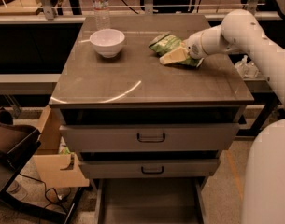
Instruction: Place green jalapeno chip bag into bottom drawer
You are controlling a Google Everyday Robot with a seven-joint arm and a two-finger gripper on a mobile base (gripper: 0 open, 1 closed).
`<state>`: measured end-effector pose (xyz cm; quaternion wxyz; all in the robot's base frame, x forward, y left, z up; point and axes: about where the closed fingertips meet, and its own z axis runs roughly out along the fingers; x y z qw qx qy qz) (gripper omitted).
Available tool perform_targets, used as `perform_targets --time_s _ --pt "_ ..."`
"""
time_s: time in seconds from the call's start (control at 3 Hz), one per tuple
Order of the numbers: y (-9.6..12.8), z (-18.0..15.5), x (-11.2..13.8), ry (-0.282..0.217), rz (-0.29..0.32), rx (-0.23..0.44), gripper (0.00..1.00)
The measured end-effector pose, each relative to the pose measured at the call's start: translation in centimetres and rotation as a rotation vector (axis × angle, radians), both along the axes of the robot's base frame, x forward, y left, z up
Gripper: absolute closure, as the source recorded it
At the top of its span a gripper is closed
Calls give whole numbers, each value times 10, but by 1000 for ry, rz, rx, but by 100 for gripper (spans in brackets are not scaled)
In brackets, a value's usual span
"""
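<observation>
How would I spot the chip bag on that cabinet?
Look at the gray cabinet top above the drawers, toward its back right. The green jalapeno chip bag lies there at the pincer of the white arm. It is the only crinkly green thing; the white bowl and clear bottle stand to its left.

A square grey-brown metal cabinet with a flat top (146,85) stood in the middle, and a curved line of reflected light (118,94) lay near its front edge. Below were two grey drawer fronts (198,137), each with a black handle (151,137). Behind it ran a pale metal rail (132,6). On the pale floor (221,190) at the left lay a piece of brown cardboard (53,169) and black cables (47,200). The gripper (179,56) was above the right rear part of the top
</observation>
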<state>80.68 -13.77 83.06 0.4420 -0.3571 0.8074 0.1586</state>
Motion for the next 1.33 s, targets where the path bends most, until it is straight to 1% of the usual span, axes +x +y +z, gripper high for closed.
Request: perform_targets --time_s 0.33,0.67,1.0,1.33 --pt "0 5 0 0 0 0 73" --pt "0 9 0 0 0 0 95" --pt "0 11 0 0 0 0 100" --pt "0 11 0 0 0 0 100"
